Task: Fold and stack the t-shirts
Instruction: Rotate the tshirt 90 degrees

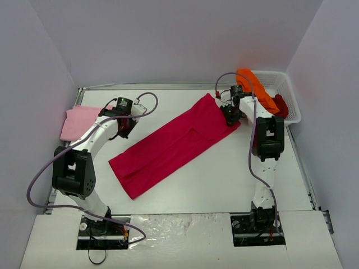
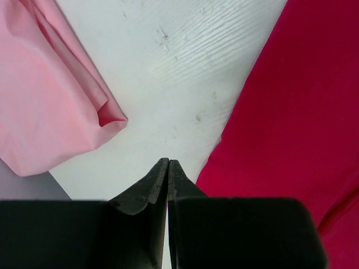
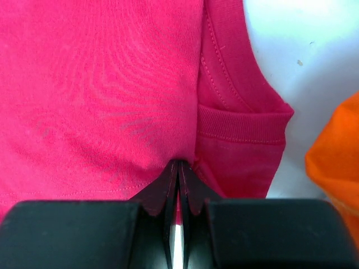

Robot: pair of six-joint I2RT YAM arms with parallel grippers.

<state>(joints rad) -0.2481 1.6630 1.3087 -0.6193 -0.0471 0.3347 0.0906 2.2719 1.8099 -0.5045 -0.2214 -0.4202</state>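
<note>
A large crimson-magenta t-shirt [image 1: 174,143] lies folded into a long strip, running diagonally across the table. My right gripper [image 1: 230,115] sits at its far right end, shut, with the cloth [image 3: 101,84] puckering into its tips [image 3: 178,163] beside a sleeve [image 3: 241,129]. My left gripper [image 1: 123,130] is shut and holds nothing. It hangs over bare table [image 2: 168,162] between the crimson shirt [image 2: 291,112] and the pale pink t-shirt [image 2: 45,95], which lies at the far left [image 1: 78,122]. A bright orange t-shirt [image 1: 255,87] and a dark red one [image 1: 281,105] hang over the basket.
A white mesh basket [image 1: 289,89] stands at the far right corner, just behind the right arm. The orange cloth [image 3: 336,162] shows at the right edge of the right wrist view. Grey walls close in the table on three sides.
</note>
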